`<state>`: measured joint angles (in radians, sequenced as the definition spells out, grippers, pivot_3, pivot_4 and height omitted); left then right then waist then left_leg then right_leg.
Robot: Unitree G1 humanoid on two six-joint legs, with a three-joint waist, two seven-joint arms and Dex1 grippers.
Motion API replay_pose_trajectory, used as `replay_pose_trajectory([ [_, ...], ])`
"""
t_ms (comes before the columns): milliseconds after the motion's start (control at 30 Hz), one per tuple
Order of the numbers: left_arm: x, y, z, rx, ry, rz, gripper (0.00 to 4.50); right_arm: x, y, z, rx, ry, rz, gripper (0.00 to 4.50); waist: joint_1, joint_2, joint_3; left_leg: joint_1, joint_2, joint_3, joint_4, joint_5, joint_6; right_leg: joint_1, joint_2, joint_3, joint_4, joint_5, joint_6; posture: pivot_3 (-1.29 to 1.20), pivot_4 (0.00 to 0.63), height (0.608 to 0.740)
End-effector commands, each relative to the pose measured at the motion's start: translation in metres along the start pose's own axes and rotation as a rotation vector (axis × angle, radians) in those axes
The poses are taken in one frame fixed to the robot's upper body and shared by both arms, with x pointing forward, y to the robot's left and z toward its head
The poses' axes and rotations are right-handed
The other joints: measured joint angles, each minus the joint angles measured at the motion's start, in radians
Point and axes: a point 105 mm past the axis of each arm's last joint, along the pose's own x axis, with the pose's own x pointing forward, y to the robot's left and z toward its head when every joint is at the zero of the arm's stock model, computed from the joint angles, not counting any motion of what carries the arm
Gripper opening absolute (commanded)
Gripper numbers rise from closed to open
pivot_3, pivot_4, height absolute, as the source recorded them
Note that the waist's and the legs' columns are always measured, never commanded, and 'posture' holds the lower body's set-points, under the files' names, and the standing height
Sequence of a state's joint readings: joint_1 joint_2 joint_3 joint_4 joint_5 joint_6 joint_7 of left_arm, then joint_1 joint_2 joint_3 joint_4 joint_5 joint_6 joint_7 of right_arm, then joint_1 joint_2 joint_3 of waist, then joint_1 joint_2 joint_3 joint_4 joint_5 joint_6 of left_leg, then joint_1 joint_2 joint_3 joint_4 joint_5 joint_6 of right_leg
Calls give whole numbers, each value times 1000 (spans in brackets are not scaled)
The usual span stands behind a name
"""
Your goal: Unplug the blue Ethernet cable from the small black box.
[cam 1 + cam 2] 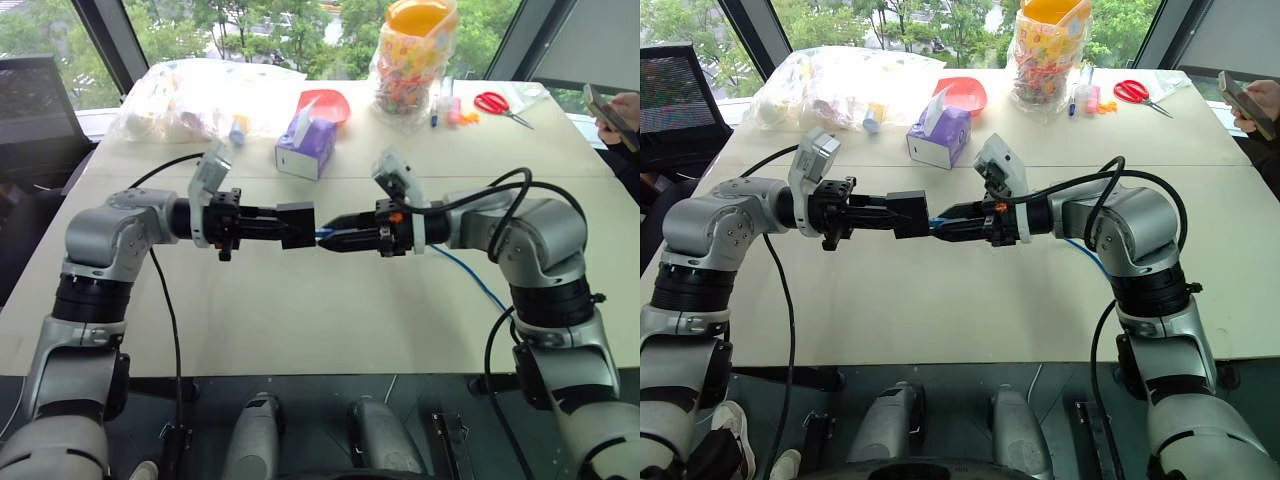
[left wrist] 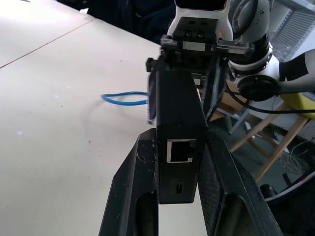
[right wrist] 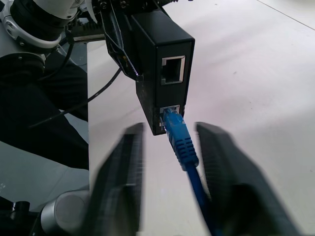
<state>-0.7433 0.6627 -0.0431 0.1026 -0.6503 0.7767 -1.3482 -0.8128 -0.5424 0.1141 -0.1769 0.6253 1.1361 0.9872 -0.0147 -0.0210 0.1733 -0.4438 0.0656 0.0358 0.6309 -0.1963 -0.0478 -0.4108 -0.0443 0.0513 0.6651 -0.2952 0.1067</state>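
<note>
The small black box (image 1: 296, 224) hangs in the air above the table's middle, with my left gripper (image 1: 283, 225) shut on its sides; an empty port faces the left wrist camera (image 2: 180, 150). The blue Ethernet cable (image 3: 180, 140) is plugged into the box's lower port. From there it runs under my right arm and trails over the table (image 1: 470, 275). My right gripper (image 1: 332, 238) points at the box from the right, its fingers (image 3: 224, 167) on either side of the blue plug boot and still a little open around it.
At the back of the beige table (image 1: 330, 320) stand a purple tissue box (image 1: 307, 145), a red bowl (image 1: 327, 103), a jar of colourful sweets (image 1: 415, 60), a clear bag (image 1: 190, 95) and red scissors (image 1: 500, 105). A person's hand with a phone (image 1: 612, 115) is far right.
</note>
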Motion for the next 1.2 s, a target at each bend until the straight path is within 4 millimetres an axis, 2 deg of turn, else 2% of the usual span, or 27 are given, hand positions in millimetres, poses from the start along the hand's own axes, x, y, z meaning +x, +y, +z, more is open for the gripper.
replay_pose_trajectory([
  [33,0,-5,9,57,-19,-6,489,0,10,13,-66,-15,33,66,0,0,0,0,0,0,0,0,0,0,0,0,0,0,0,0,150,735],
  [467,-2,-9,4,74,9,-17,489,-4,6,9,-53,-5,4,66,0,0,0,0,0,0,0,0,0,0,0,0,0,0,0,0,150,735],
  [800,-28,-9,3,80,49,41,489,-40,-25,-15,-36,39,-132,66,0,0,0,0,0,0,0,0,0,0,0,0,-1,0,0,0,150,735],
  [933,-32,-7,0,87,62,62,489,-47,-39,-19,-46,39,-193,66,0,0,0,0,0,0,0,0,0,0,0,0,-1,0,0,0,150,735],
  [1067,-20,1,-12,166,99,104,489,-30,-65,-13,-186,1,-357,66,-4,0,0,0,0,0,0,0,0,0,0,0,0,0,0,0,150,735],
  [1200,-2,9,-35,261,137,146,489,-13,-101,-15,-163,2,-540,66,-3,0,0,0,0,1,0,0,0,-1,0,1,0,0,0,0,150,735],
])
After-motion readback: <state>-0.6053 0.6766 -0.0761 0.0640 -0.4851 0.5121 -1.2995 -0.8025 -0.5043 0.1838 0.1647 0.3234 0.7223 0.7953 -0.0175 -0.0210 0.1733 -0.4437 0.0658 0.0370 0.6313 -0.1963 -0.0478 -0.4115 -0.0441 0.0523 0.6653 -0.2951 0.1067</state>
